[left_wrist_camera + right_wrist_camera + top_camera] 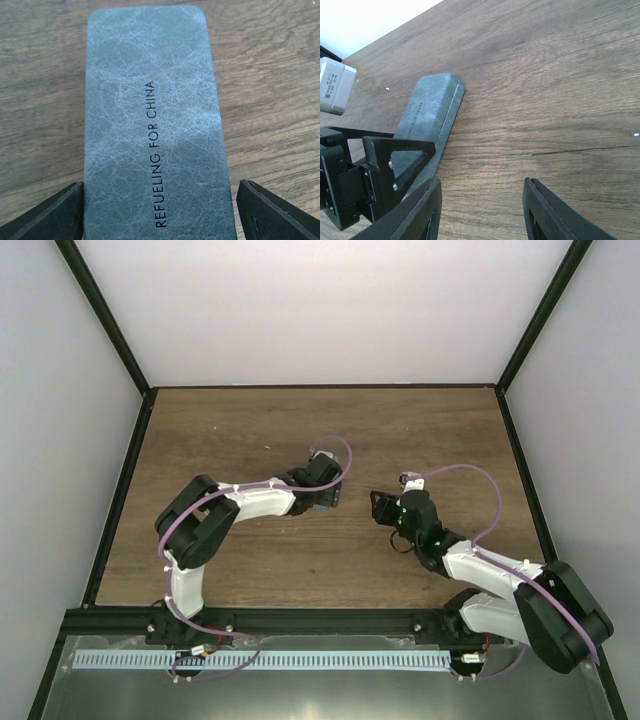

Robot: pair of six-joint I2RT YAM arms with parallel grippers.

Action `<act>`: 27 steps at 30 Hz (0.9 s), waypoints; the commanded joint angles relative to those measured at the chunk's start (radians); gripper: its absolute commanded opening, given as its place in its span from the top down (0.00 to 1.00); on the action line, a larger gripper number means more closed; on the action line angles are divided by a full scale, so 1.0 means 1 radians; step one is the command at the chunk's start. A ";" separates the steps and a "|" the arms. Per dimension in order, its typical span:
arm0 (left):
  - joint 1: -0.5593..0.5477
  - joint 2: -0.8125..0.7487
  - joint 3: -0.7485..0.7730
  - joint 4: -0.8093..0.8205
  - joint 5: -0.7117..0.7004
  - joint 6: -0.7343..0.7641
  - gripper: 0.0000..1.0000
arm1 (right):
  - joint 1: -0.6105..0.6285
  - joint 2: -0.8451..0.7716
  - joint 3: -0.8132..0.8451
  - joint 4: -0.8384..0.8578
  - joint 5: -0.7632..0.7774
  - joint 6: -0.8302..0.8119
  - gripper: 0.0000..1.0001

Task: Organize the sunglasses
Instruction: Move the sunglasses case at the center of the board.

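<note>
A closed grey-blue leather-look sunglasses case (150, 125), printed "REFUELING FOR CHINA", lies flat on the wooden table. My left gripper (160, 200) straddles its near end with the jaws open; the right finger (260, 210) stands clear of the case and the left finger (60, 212) sits at its edge. In the right wrist view the same case (427, 107) lies at the left, with the left gripper's black fingers (395, 157) over it. To the right of the case, my right gripper (481, 200) is open over bare wood, holding nothing. The sunglasses are out of view.
In the top view both arms meet mid-table, left gripper (325, 495) and right gripper (385, 508) a short way apart. White walls and a black frame (320, 387) bound the wooden table (250, 430). The left wrist's white camera housing (335, 92) shows at the edge.
</note>
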State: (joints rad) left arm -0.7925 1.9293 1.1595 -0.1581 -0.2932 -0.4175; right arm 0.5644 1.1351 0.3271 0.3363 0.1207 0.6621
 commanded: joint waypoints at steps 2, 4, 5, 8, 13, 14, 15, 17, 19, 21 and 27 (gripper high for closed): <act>-0.001 0.035 0.028 -0.007 0.019 0.014 0.17 | 0.002 0.004 0.005 0.004 0.010 -0.015 0.53; 0.000 0.042 0.033 -0.009 0.022 0.013 0.19 | 0.002 0.010 0.005 0.007 0.007 -0.017 0.53; 0.000 0.045 0.034 -0.012 0.015 0.011 0.20 | 0.002 0.013 0.006 0.007 0.006 -0.018 0.53; -0.001 0.046 0.039 -0.028 -0.025 -0.006 0.22 | 0.002 0.017 0.007 0.008 0.003 -0.018 0.53; 0.007 0.031 0.024 -0.040 -0.055 -0.023 0.25 | 0.002 0.038 0.007 0.023 -0.014 -0.022 0.53; 0.010 0.023 0.017 -0.038 -0.054 -0.024 0.28 | 0.002 0.043 0.007 0.025 -0.016 -0.022 0.53; 0.011 0.014 0.006 -0.034 -0.057 -0.028 0.30 | 0.001 0.047 0.006 0.029 -0.018 -0.022 0.53; 0.015 -0.015 -0.018 -0.018 -0.060 -0.032 0.33 | 0.002 0.055 0.006 0.036 -0.028 -0.026 0.53; 0.021 -0.047 -0.041 -0.011 -0.070 -0.034 0.33 | 0.002 0.061 0.007 0.042 -0.040 -0.028 0.53; 0.035 -0.078 -0.066 -0.007 -0.072 -0.034 0.33 | 0.002 0.066 0.008 0.048 -0.051 -0.030 0.53; 0.087 -0.156 -0.158 0.023 -0.057 -0.035 0.33 | 0.002 0.088 0.012 0.062 -0.074 -0.026 0.53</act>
State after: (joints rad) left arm -0.7364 1.8404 1.0401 -0.1757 -0.3325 -0.4431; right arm 0.5644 1.2102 0.3271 0.3656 0.0662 0.6437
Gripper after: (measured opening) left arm 0.738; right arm 0.468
